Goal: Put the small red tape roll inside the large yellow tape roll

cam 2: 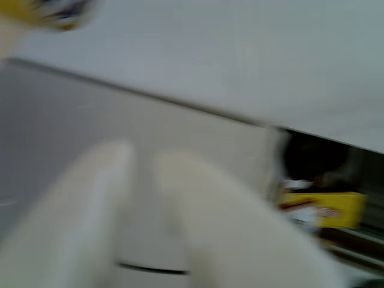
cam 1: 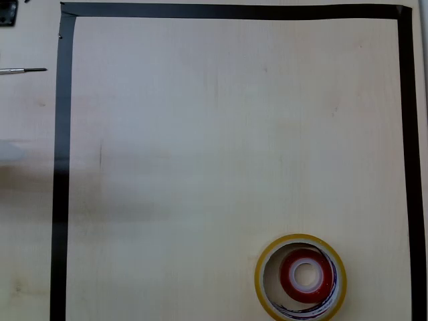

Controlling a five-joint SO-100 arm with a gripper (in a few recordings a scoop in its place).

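While the wrist camera blurs, we see the small red tape roll (cam 1: 306, 273) already lying flat inside the large yellow tape roll (cam 1: 300, 241), both near the lower right of the pale wooden table (cam 1: 221, 134) in the overhead view, within the black tape border (cam 1: 61, 167) that frames the work area. We note that the red ring sits within the yellow ring's hole, toward its right side, with the yellow roll's white printed core visible around it. In the wrist view we make out the gripper (cam 2: 144, 198) as two pale fingers (cam 2: 90, 204) with a narrow gap between them and nothing held there; we judge them empty and slightly parted, though the smear leaves that uncertain. A yellow smudge at the top left corner of the wrist view may be the yellow roll; if so, the rolls lie ahead of and to the left of the fingers, well apart from them. We judge the placing done, so the next move would turn only on drawing the arm clear without brushing the nested rolls. A thin metal tool (cam 1: 23, 70) rests outside the border at upper left.
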